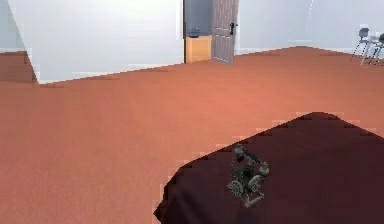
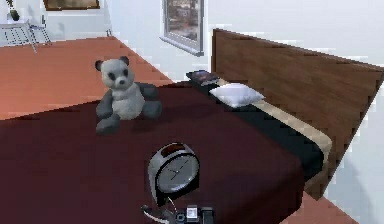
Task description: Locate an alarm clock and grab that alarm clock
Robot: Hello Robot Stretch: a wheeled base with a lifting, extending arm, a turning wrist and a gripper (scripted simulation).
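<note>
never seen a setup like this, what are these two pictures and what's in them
These are simulated pictures from a wheeled robot with one arm, sent to grab an alarm clock. The forward view looks ahead: reddish floor, an open door, and the corner of a dark red bed with a small dark object on it. The arm side view looks out sideways over the bed: the round alarm clock stands near the bottom, a toy panda sits behind it, and a white pillow lies by the wooden headboard.
</note>
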